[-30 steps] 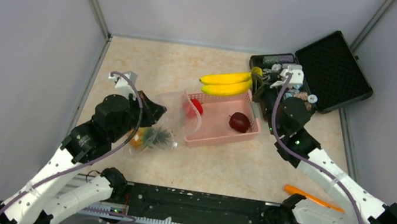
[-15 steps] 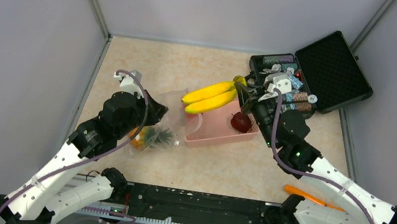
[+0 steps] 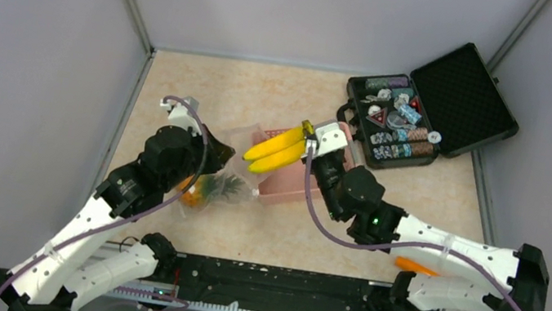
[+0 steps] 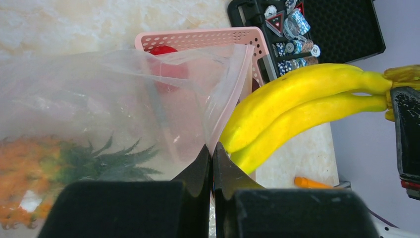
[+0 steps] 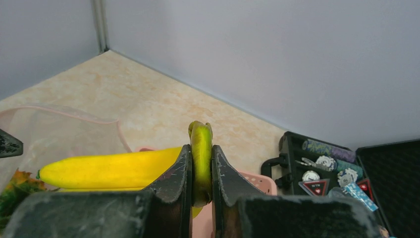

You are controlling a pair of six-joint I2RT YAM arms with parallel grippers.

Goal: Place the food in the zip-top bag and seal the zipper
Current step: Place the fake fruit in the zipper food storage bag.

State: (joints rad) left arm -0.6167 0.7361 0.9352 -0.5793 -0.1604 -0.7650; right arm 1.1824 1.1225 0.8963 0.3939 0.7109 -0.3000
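Note:
The clear zip-top bag [image 3: 238,154] lies left of the pink basket with the pineapple [image 3: 208,187] inside it. My left gripper [image 3: 222,150] is shut on the bag's mouth edge [image 4: 212,151] and holds it up and open. The pale-pink zipper [image 5: 74,113] runs along that mouth. My right gripper [image 3: 311,137] is shut on the stem of the yellow banana bunch [image 3: 277,149], whose tips hang just at the bag's mouth [image 4: 277,111]. The red fruit [image 4: 166,63] shows through the bag, in the basket. The maroon fruit is hidden under my right arm.
The pink basket [image 3: 281,193] stands under the bananas and my right wrist. An open black case [image 3: 429,104] of small trinkets is at the back right. An orange stick [image 3: 415,266] lies near the right arm's base. Grey walls close in the table.
My right gripper has carried the bananas left and nearer, from beside the black case to the bag's mouth. My left gripper has held the bag's edge, shifting only a little.

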